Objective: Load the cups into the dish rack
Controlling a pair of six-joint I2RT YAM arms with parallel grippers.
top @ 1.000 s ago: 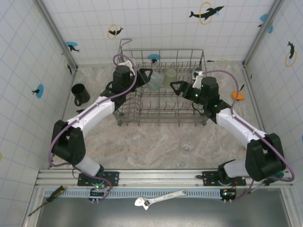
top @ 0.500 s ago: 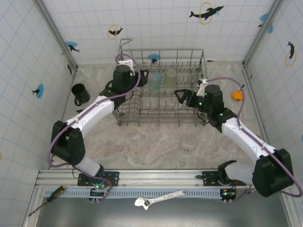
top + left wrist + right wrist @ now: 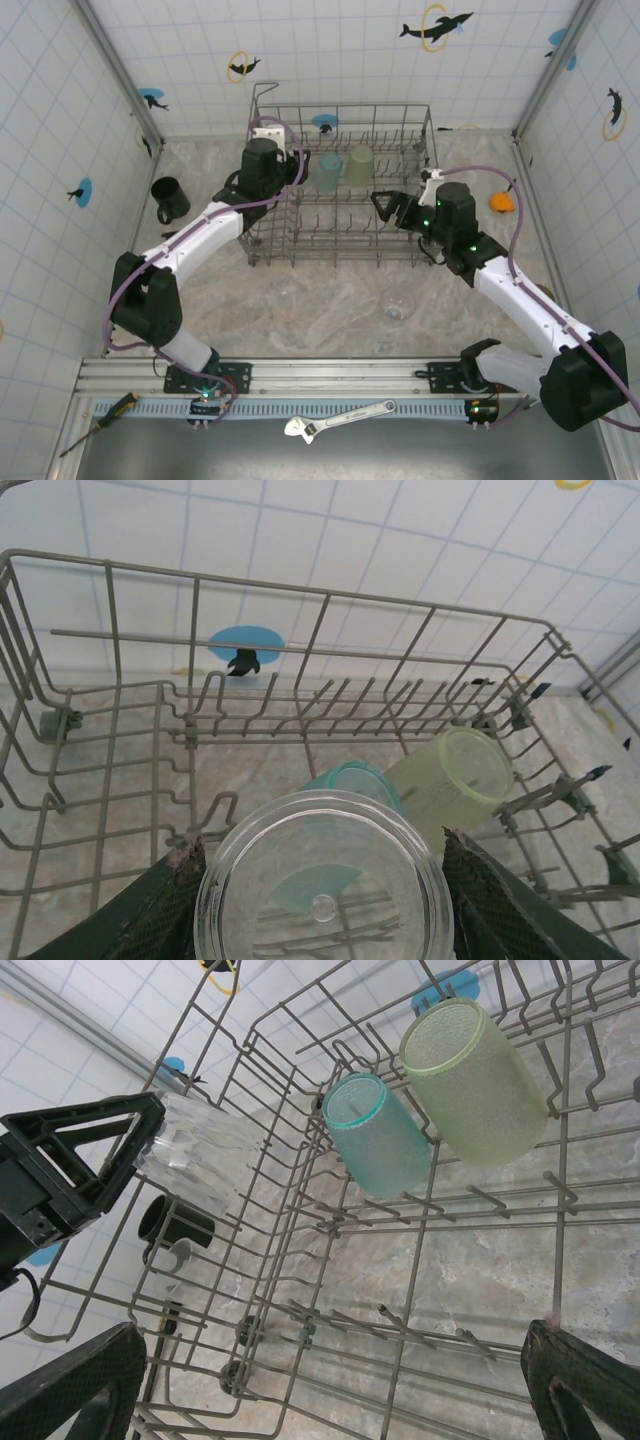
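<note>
The grey wire dish rack [image 3: 345, 215] stands mid-table. Inside it a teal cup [image 3: 327, 171] and a pale green cup [image 3: 359, 166] lean on the tines at the back. My left gripper [image 3: 298, 164] hovers over the rack's back left part, shut on a clear tumbler [image 3: 325, 880], bottom toward the camera, with the teal cup [image 3: 355, 778] and green cup [image 3: 455, 780] beyond. My right gripper [image 3: 385, 208] is open and empty above the rack's right half, facing the teal cup [image 3: 380, 1135]. A black mug [image 3: 170, 198] stands left of the rack. Two clear tumblers [image 3: 398, 305] [image 3: 288, 297] stand in front of it.
A small orange object [image 3: 502, 201] lies right of the rack by the wall. A wrench [image 3: 340, 418] and a screwdriver [image 3: 100, 420] rest on the front ledge. Tiled walls enclose the table on three sides.
My right gripper has drawn back from the cups toward the rack's near right. The left gripper with the clear tumbler has shifted slightly to the left.
</note>
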